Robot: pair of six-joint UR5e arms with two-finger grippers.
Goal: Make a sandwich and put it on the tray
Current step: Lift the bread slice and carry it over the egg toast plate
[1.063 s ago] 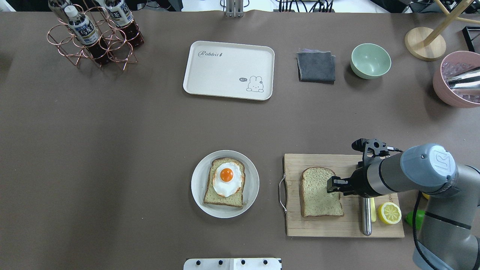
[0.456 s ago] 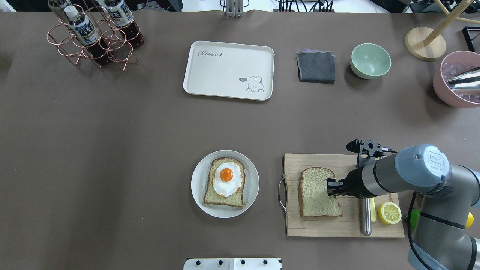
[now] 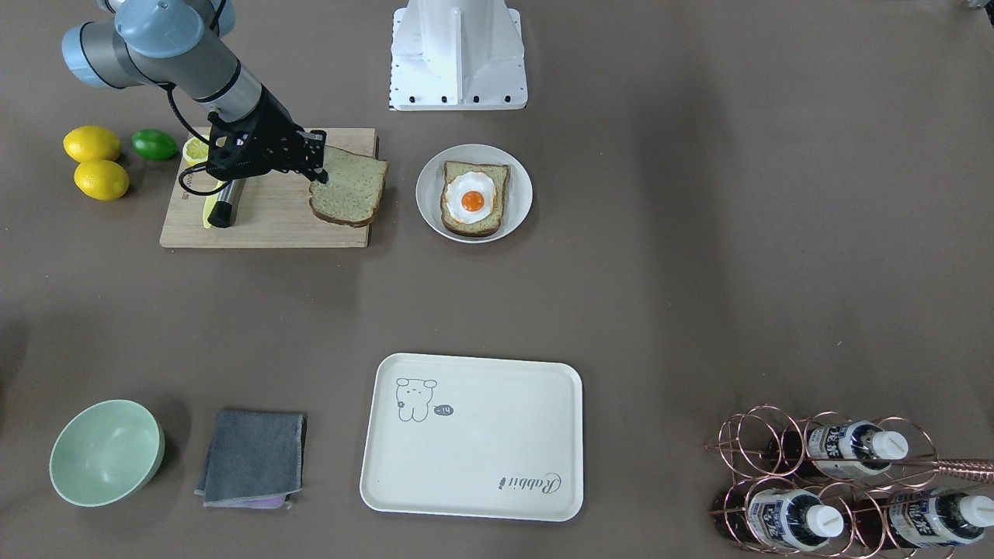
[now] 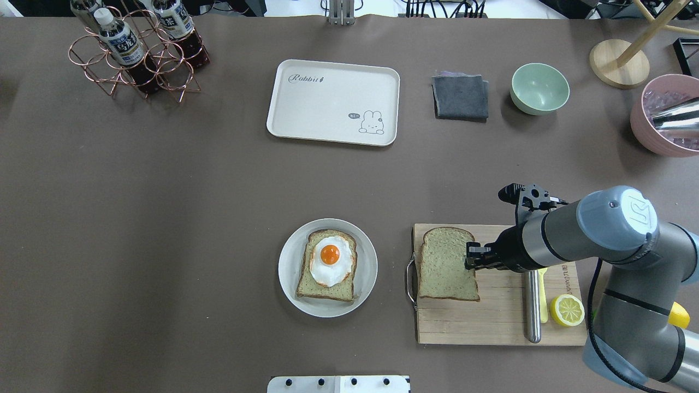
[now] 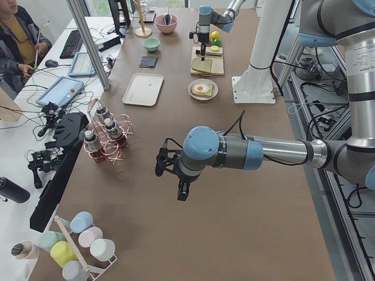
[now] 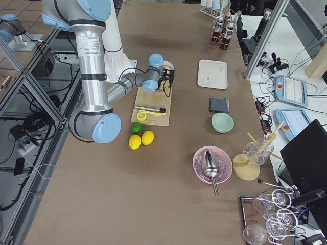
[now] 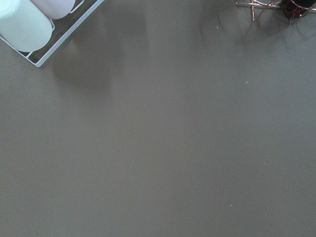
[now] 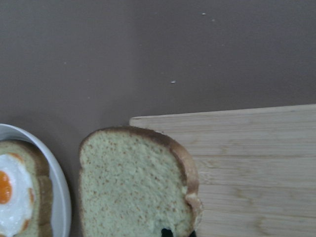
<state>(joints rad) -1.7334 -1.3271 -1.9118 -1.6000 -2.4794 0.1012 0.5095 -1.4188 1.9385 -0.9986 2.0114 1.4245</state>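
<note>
Status: assembly step in hand, nothing on the tray yet.

The right gripper point(image 4: 469, 257) is pinched on one crust edge of the loose bread slice point(image 4: 445, 265), holding it over the handle end of the cutting board point(image 4: 491, 322). In the right wrist view the slice reaches past the board's corner toward the plate point(image 4: 289, 273), so I judge it to be raised. Whether its far edge is fully clear of the wood cannot be told.

The lower slice point(image 4: 314, 289) lies on the plate with the egg point(image 4: 329, 262) on top, yolk up. The tray point(image 4: 327, 109) sits well apart on the far side of the table. The left gripper point(image 5: 170, 170) hangs over bare table far from the work, and I cannot tell whether its jaws are spread or closed.

Risks noted:
- The hold is on one edge only. The slice could sag or swing about the pinch and reach the plate crooked.
- A soft crust under a narrow pinch may tear or slip out during travel.
- A low approach could catch the plate rim or drag the egg off the lower slice.
- An off-centre release would leave the top slice overhanging, making an unstable stack for the long carry to the tray.

Recommendation: keep clear height over the rim and square the slice above the egg before letting go
</note>
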